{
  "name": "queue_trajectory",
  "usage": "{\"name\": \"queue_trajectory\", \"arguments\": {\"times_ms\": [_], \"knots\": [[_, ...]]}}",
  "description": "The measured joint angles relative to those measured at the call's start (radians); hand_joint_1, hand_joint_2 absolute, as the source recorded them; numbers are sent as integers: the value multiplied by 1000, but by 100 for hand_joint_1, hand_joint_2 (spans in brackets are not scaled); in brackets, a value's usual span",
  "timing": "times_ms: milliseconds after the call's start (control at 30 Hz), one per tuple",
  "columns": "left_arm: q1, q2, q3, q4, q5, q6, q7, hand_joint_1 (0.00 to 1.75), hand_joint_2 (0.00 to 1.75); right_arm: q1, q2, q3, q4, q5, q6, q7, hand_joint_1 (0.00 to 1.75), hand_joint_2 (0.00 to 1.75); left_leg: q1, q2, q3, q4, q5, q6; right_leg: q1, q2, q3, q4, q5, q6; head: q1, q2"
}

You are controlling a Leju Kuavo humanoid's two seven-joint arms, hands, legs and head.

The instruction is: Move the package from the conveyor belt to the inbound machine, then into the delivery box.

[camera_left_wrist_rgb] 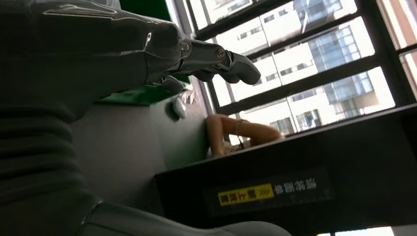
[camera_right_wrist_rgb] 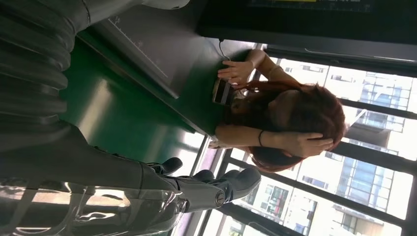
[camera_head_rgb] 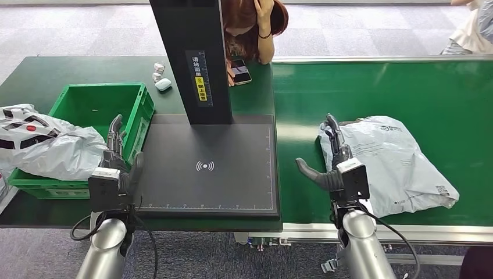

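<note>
The fingers of the right hand (camera_head_rgb: 336, 165) are spread and hold nothing; they reach over the left edge of the grey package (camera_head_rgb: 390, 164), thumb out to the left. The package lies flat on the green conveyor belt (camera_head_rgb: 442, 93), right of the inbound machine (camera_head_rgb: 212, 168). A good grasp likely means sliding the fingers under that left edge and closing on a fold, since the soft bag will sag. The left hand (camera_head_rgb: 118, 160) is open too, empty, at the near right corner of the green delivery box (camera_head_rgb: 139, 107). Whether the right fingers touch the package is hard to tell. The box's left side is hidden under other bags (camera_head_rgb: 43, 142). A person (camera_head_rgb: 253, 26) leans on the far desk.
</note>
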Motion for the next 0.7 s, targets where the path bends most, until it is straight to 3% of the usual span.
{"name": "queue_trajectory", "arguments": {"times_ms": [233,433,700], "knots": [[2,-48,-20,125,193,-213,36,0,175,-45,13,50,60,-43,87,1,0,175,0,0,0,0,0,0,0,0,0,0,0,0,0,0],[-5,-83,-21,249,230,-260,26,0,175,-71,40,92,120,-68,126,-3,0,175,0,0,0,0,0,0,0,0,0,0,0,0,0,0],[-6,-114,-23,293,188,-245,-19,0,175,-71,51,107,151,-111,146,-17,0,175,0,0,0,0,0,0,0,0,0,0,0,0,0,0]]}}
